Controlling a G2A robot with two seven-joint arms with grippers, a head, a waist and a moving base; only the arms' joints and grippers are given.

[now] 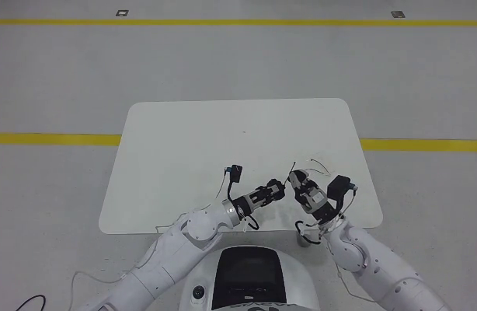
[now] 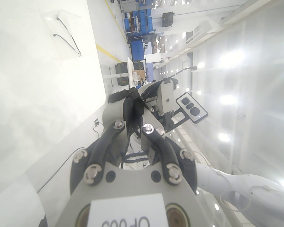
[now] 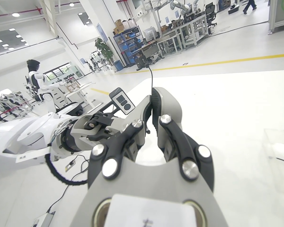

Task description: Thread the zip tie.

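A thin black zip tie (image 3: pixel 151 76) stands up from between the fingertips of my right gripper (image 3: pixel 152 93), which is shut on it. The strand ends in a small head at the top. From above, the same zip tie (image 1: pixel 292 166) is a short dark line over the right gripper (image 1: pixel 297 182). My left gripper (image 1: pixel 278 187) is right beside it, tip to tip, over the front of the white table (image 1: pixel 238 140). Its black fingers (image 2: pixel 129 106) are pressed together in the left wrist view; what they pinch is hidden.
Spare black zip ties (image 2: pixel 68 37) lie on a clear tray (image 2: pixel 61 15) on the table behind the grippers, a short way off. They appear from above as thin lines (image 1: pixel 321 165). The table's front edge runs just under both wrists.
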